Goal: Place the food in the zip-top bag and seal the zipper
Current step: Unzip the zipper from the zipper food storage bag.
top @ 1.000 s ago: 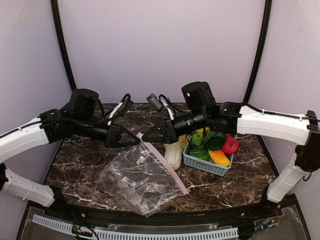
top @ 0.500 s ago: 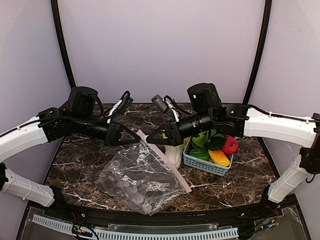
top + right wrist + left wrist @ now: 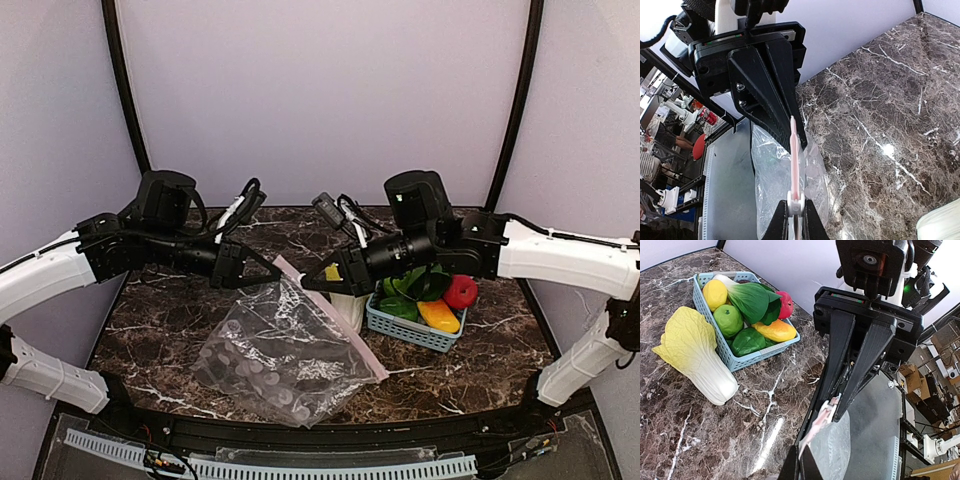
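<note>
2 tools [image 3: 268,282] [image 3: 309,286] on zipper [image 3: 345,330] (basket [image 3: 420,331] beside)

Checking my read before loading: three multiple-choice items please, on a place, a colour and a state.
1. Where is the cabbage? A on the table beside the basket; B inside the basket; C held aloft.
2. What colour is the basket? A red; B light blue; C black.
3. What grips the bag's strip? A left fingers and right fingers; B one pair only; C nothing.
Answers: 1 A, it lies outside the basket. 2 B, its slotted walls are pale blue. 3 A, both pairs pinch the strip.
</note>
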Controlling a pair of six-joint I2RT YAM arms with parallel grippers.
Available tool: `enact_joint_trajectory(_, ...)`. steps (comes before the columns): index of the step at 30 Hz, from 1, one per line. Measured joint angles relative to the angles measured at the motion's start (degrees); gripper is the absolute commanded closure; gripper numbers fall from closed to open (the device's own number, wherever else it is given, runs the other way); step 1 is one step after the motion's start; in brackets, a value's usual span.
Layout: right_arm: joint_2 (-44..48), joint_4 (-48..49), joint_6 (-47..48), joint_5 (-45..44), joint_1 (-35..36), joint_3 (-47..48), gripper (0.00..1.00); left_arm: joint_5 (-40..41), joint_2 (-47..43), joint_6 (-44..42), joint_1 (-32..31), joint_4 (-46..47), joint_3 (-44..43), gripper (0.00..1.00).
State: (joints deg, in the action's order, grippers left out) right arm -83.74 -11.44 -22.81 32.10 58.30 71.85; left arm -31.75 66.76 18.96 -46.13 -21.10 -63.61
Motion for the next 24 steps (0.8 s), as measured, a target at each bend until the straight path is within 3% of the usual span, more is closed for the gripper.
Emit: enact_joint_trajectory(24,3.8,1.6,-2.0,-2.9,0.2,-4.9,0.97,1.4,-0.7,1.6,3.0,0.1,0.0,0.99)
